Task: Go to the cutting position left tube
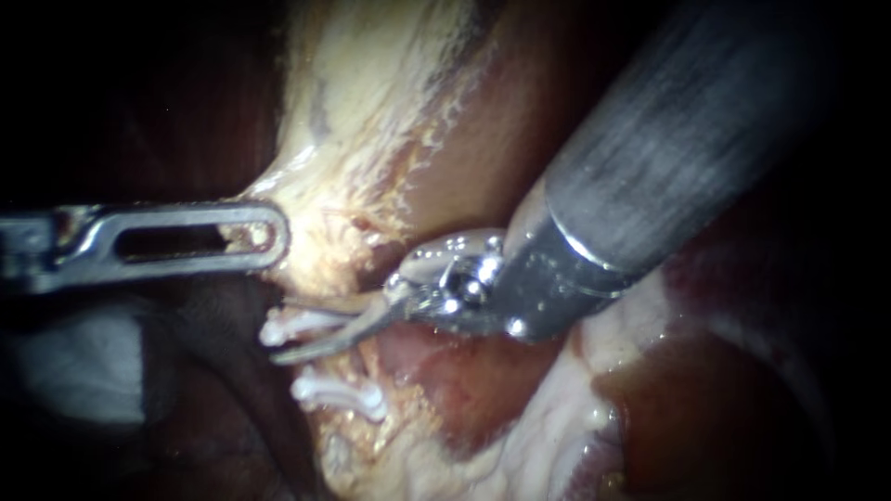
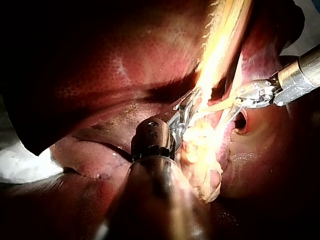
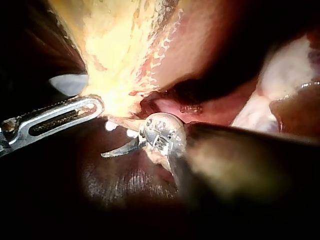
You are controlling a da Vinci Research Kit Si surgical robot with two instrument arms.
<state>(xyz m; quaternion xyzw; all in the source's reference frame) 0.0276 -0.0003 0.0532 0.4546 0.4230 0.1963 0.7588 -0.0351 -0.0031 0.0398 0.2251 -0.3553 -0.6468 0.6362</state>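
My left instrument reaches in from the left with a slotted jaw, its jaws shut on the edge of the pale yellow tissue. Below that hold, two white clips, one upper and one lower, sit across the left tube. My right instrument comes from the upper right and ends in thin curved blades. The blades stand slightly open around the upper clip, and the lower blade lies in the gap between the two clips. In the right wrist view its blade curves out just under the left instrument.
Dark red liver fills the lower right and lies behind the pale tissue. A reddish hollow opens under the right instrument's wrist. A pale cloth-like patch lies under the left shaft. The right shaft blocks the upper right.
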